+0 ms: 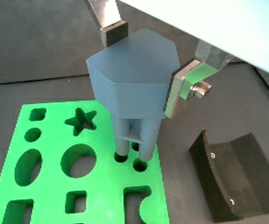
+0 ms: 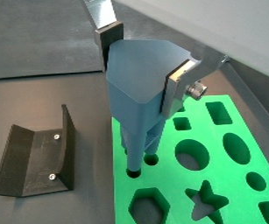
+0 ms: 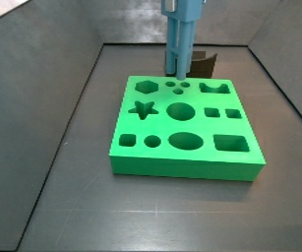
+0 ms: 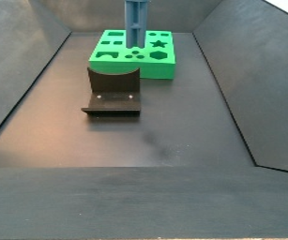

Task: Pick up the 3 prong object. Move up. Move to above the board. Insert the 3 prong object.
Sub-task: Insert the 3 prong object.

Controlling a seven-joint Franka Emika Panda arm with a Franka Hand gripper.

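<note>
We judged this to be the insert step: pick, lift & move over the board looked done, w/ the legs already over the holes. The gripper sat upper centre of a wrist view, its silver fingers clamped on either side of the 3 prong object, so it was closed on that piece. In a side view the piece hung upright at top centre of frame, leg tips just above the board near its far edge, by the small round holes.

Both wrist views showed the legs still above the green surface, tips just over small round cutouts. Next move, in our view: straight push down, keeping the piece vertical so all three legs enter together, then let go. Risk we saw: thin legs could bind or bend if slightly off the holes.

The piece was steel-blue plastic, w/ a faceted, blocky head & long thin parallel legs, much taller than wide. The board was bright green, thick, w/ star, circle, square & oval cutouts.

The fixture, a dark bracket, stood just beside the board, nearer the camera at centre left of a side view, apart from the gripper.
</note>
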